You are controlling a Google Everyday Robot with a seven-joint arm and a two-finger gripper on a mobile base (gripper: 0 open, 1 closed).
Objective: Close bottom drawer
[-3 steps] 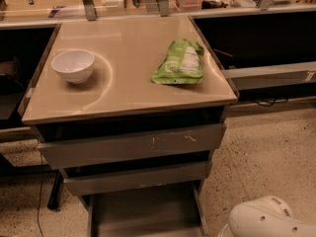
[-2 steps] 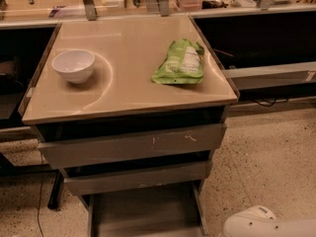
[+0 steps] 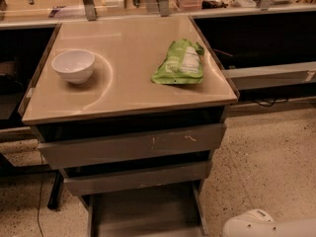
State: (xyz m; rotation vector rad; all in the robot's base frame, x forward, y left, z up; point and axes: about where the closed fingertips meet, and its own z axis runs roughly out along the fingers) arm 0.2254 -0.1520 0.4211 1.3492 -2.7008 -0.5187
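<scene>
Bottom drawer (image 3: 143, 214), open: push its front squarely inward with your end effector, off-frame beyond the white arm (image 3: 256, 226), state untellable.

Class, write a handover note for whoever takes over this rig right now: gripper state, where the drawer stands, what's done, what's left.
Gripper: out of view; only a white rounded arm part shows at the lower right corner.
Bottom drawer: pulled out, grey tray floor exposed, just below the mid-sized drawer front.
Done: nothing; the drawer is not yet closed.
Left: bring the gripper to it and push it fully in.
</scene>
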